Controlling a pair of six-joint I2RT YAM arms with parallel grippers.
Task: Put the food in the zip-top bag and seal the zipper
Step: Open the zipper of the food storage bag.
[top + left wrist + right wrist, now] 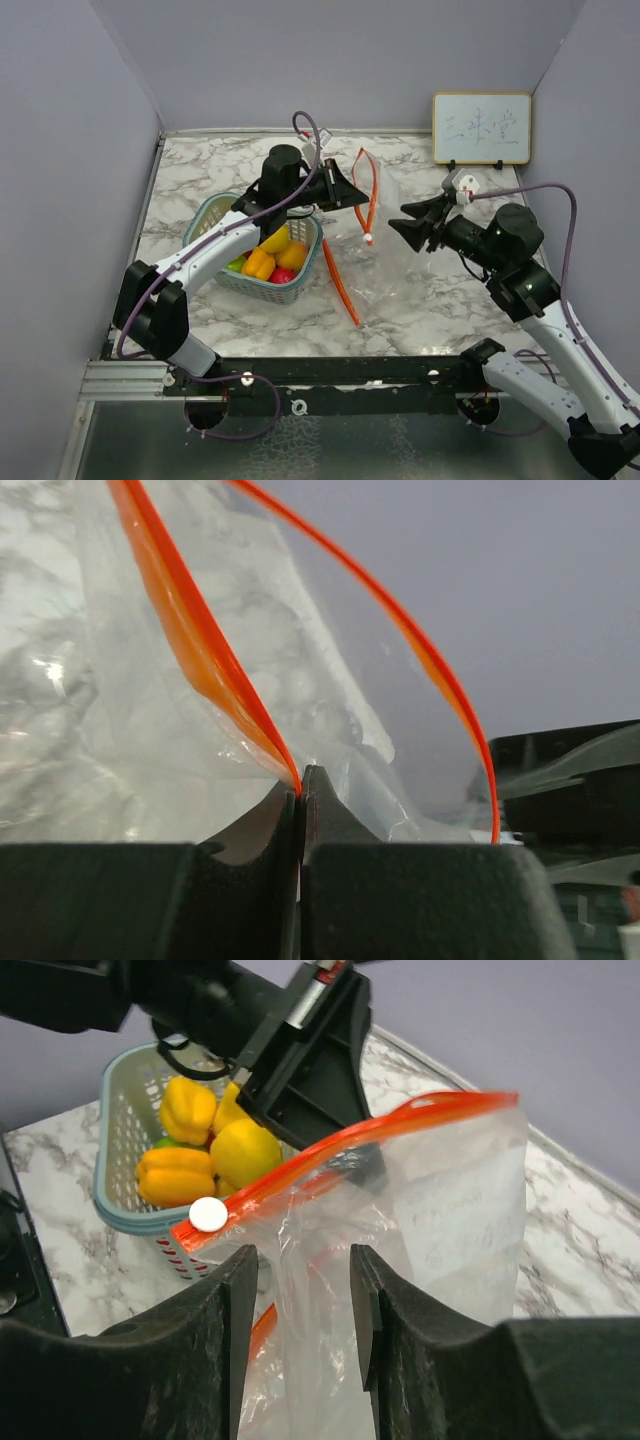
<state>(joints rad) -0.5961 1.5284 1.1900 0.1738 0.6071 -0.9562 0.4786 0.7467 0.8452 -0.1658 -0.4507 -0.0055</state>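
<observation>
A: Status on the left gripper [302,776]?
B: Clamped tight on the orange zipper strip [190,640] of the zip-top bag [400,270], lifting that lip off the marble just right of the basket [213,215]. Reached out across the basket's far rim, wrist about level, nose pointing away from the basket.
A: And the right gripper [300,1300]?
B: Partly open, gripping nothing. On the move beyond the bag from the basket, aimed back toward it. Bag film hanging between the fingers [235,1320]; can't tell about contact.
A: Location of the food [270,255]?
B: All in the basket, piled toward the bag-side end. Yellow, orange, green, red. None in the bag.
A: Relation to watch for the next move?
B: Bag mouth versus basket. Strips running roughly near-to-far beside the basket, both raised, so probably gaping upward. White slider [208,1214] at the end by the right gripper. Nearer the food on the left, but occupied; free on the right, but screened from the basket by the bag. Guess: pinch the film with the right, widen the mouth, then load.
</observation>
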